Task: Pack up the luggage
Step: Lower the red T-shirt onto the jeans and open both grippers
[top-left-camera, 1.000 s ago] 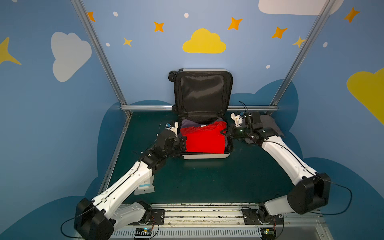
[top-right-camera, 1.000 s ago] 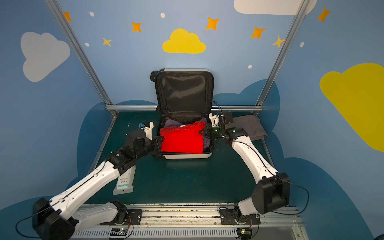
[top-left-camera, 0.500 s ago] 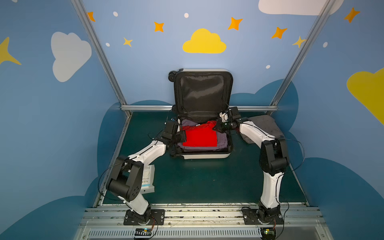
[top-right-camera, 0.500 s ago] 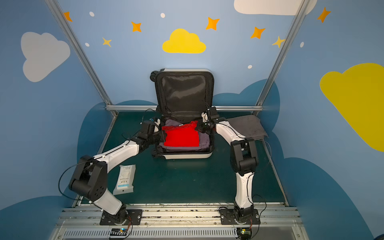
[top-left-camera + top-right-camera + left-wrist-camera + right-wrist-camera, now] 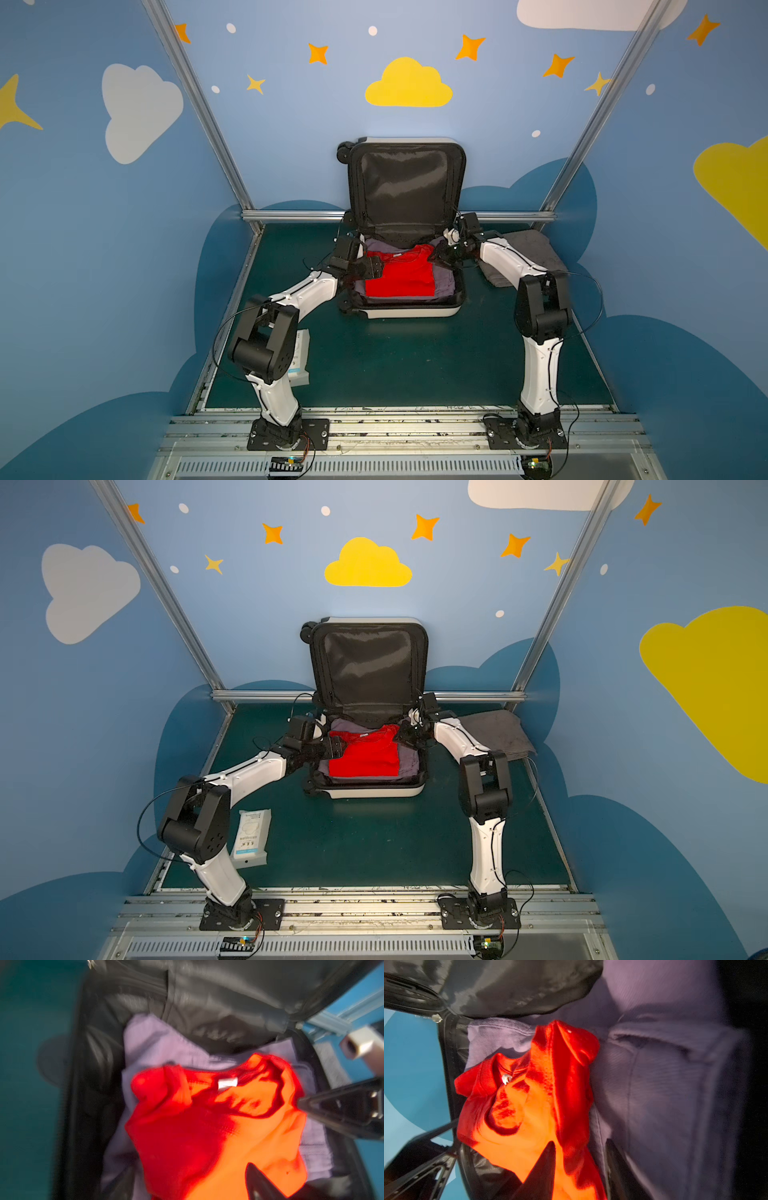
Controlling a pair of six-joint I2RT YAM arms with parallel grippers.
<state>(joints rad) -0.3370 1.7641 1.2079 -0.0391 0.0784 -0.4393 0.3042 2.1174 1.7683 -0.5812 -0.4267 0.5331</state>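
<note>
The luggage (image 5: 407, 311), a cream-white suitcase, lies open at the back of the green mat with its black-lined lid (image 5: 405, 187) upright against the wall. Inside, a red shirt (image 5: 401, 276) (image 5: 365, 756) sits bunched on a lilac garment (image 5: 446, 278). My left gripper (image 5: 376, 266) is at the shirt's left edge and stands open; one fingertip (image 5: 257, 1180) hovers over the red cloth. My right gripper (image 5: 438, 255) (image 5: 580, 1153) is at the shirt's far right corner, its jaws apart with a fold of red cloth lying between them.
A grey towel (image 5: 528, 253) lies on the mat just right of the suitcase, under my right forearm. A white packet (image 5: 251, 833) lies front left beside my left arm's elbow. Metal frame bars run along the back wall (image 5: 291, 215).
Both arms have carried the red shirt's sides inward and toward the lid, so it now lies narrower and bunched. Both grippers' jaws, shut before, now stand apart.
</note>
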